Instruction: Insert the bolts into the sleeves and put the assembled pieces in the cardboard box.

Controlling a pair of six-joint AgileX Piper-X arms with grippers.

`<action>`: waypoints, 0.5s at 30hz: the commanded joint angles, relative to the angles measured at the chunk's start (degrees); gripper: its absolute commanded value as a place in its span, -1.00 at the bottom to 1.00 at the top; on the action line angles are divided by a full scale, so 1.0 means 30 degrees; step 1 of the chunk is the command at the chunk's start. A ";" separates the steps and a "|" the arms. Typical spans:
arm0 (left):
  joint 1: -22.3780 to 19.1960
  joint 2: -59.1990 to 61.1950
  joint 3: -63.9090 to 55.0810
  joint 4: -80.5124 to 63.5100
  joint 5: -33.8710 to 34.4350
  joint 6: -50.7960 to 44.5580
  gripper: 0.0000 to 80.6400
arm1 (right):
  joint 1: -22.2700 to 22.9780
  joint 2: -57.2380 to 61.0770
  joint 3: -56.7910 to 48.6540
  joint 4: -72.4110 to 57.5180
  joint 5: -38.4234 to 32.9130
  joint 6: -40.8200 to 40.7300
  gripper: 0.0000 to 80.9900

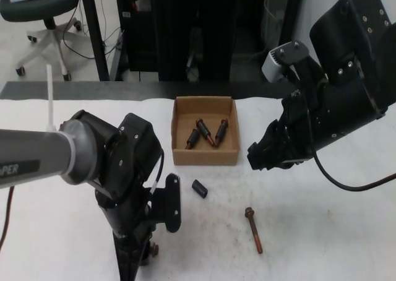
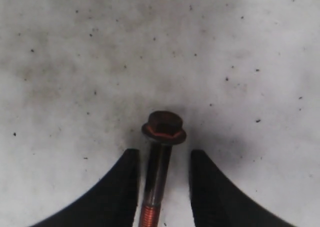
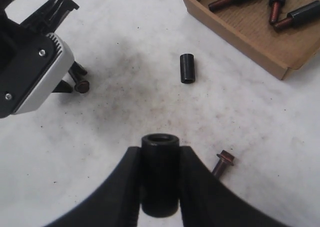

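Note:
My left gripper [image 2: 160,154] points down at the table, open, its fingers [image 2: 125,187] straddling a rusty bolt [image 2: 159,162] with a small gap on each side. In the high view this gripper [image 1: 146,251] is at the near left, the bolt's head [image 1: 153,249] beside it. My right gripper [image 3: 160,152] is shut on a black sleeve [image 3: 160,179], held above the table right of the cardboard box [image 1: 204,156]. Three assembled pieces [image 1: 205,132] lie in the box. A loose sleeve [image 1: 198,188] and a second bolt [image 1: 253,229] lie on the table in front of the box.
The white table [image 1: 322,231] has bare room at the near right and far left. The left arm's wrist camera [image 3: 35,72] stands close to the loose sleeve [image 3: 188,68]. An office chair [image 1: 43,21] and dark frames stand behind the bench.

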 commanded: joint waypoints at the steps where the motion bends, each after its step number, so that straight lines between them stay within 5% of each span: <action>1: 0.0287 0.0060 0.0047 0.0001 -0.0182 0.0330 -0.20 | 0.0007 -0.0081 -0.0030 0.0209 -0.0206 -0.0219 -0.98; 15: 0.0307 0.0060 0.0047 -0.0128 0.0833 0.0330 -0.20 | 0.0007 -0.0081 -0.0030 0.0205 -0.0206 -0.0286 -0.98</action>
